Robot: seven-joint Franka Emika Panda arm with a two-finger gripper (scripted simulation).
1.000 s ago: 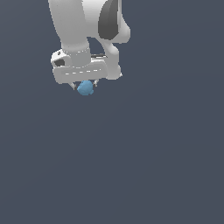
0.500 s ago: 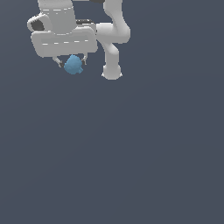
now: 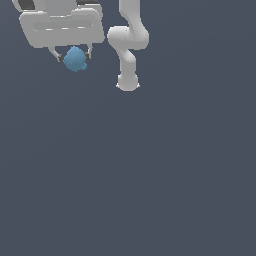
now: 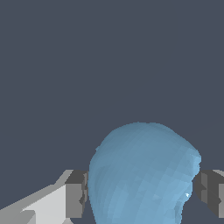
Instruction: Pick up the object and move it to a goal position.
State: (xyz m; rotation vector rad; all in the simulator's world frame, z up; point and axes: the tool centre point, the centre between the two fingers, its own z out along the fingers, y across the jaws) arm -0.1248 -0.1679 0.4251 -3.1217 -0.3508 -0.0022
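The object [image 3: 75,59] is a small light-blue lumpy ball, held between the two fingers of my white gripper [image 3: 74,58] near the upper part of the exterior view's left. The gripper is shut on it and points downward, well above the dark floor. In the wrist view the ball [image 4: 142,175] fills the lower middle, with a grey finger pad [image 4: 76,192] pressed on one side and the other pad [image 4: 212,190] on the opposite side. No goal marker shows in either view.
My own arm's white base and lower links [image 3: 128,55] stand to the exterior view's right of the gripper. A plain dark grey floor [image 3: 150,175] spreads beneath everything.
The gripper with the ball has moved up and toward the exterior view's left, looming larger in the picture. The arm's base column has come into fuller view.
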